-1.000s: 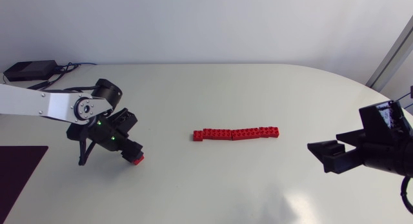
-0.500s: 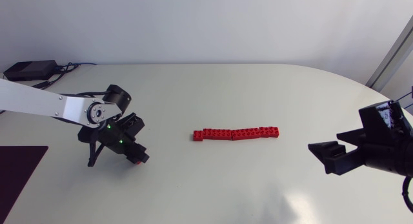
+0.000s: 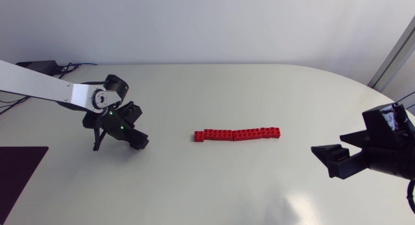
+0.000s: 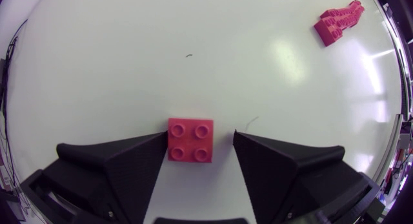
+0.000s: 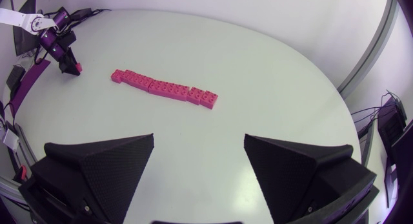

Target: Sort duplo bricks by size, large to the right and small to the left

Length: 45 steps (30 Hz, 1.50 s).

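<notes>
A small red two-by-two brick [image 4: 190, 140] lies flat on the table between the fingers of my left gripper [image 4: 200, 132]. It touches one finger and a gap separates it from the other, so the gripper is open. In the head view the left gripper [image 3: 134, 140] points down at the table's left part and covers the brick. A row of red bricks [image 3: 237, 133] lies end to end at the table's middle, also seen ahead of both wrists as the row [image 4: 339, 20] and the row [image 5: 164, 90]. My right gripper [image 3: 334, 157] hangs open and empty at the far right.
A dark mat [image 3: 19, 170] lies at the front left edge. A black box with cables [image 3: 29, 70] sits at the back left corner. White tabletop stretches between the left gripper and the row, and between the row and the right gripper.
My left arm has swung toward the back of the table, carrying its gripper away from the front edge. The red brick seen at its tip earlier is now covered. The right arm has not moved.
</notes>
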Available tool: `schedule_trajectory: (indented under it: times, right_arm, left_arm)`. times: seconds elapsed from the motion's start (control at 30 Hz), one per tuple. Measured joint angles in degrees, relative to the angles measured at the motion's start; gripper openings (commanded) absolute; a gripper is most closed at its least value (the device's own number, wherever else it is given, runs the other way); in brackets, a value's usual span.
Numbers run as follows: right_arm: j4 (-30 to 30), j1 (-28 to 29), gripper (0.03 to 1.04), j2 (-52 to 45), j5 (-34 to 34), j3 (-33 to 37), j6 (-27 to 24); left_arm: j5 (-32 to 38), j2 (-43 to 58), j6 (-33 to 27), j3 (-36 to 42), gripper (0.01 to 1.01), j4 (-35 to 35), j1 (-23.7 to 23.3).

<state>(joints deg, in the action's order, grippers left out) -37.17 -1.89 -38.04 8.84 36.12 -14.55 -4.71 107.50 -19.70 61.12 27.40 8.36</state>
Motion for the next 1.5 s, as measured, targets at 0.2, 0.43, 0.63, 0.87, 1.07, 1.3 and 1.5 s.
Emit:
schedule_trajectory:
  times: [0.2, 0.43, 0.63, 0.87, 1.07, 1.3, 1.5]
  right_arm:
    - [0.0, 0.0, 1.0, 0.0, 1.0, 0.0, -0.1]
    - [0.3, 0.1, 1.0, -1.2, 3.2, -0.7, -0.2]
    - [0.3, 0.1, 1.0, -2.3, 3.2, -0.8, -0.2]
    - [1.9, 0.1, 1.0, -4.2, 3.2, -2.3, -0.5]
    - [3.1, 0.0, 1.0, -5.9, 3.2, -2.5, -0.6]
    - [4.5, -0.1, 1.0, -7.3, 3.2, -2.5, -0.8]
    - [6.6, -1.6, 1.0, -9.0, 3.2, -2.5, -1.3]
  left_arm:
    - [-3.8, -4.3, -0.7, 0.1, 0.984, 2.0, 3.1]
    - [-5.9, -3.1, -6.1, 7.5, 0.98, 2.2, 11.0]
    - [-5.9, 6.1, -11.5, 17.6, 0.97, 2.2, 15.9]
    - [-8.5, 14.1, -17.3, 23.6, 0.956, 2.6, 17.0]
    - [-10.3, 15.6, -20.6, 25.4, 0.895, 3.5, 18.1]
    - [-10.8, 17.0, -21.9, 25.6, 0.279, 3.7, 18.7]
    - [-11.4, 17.8, -23.2, 25.6, 0.218, 4.4, 18.6]
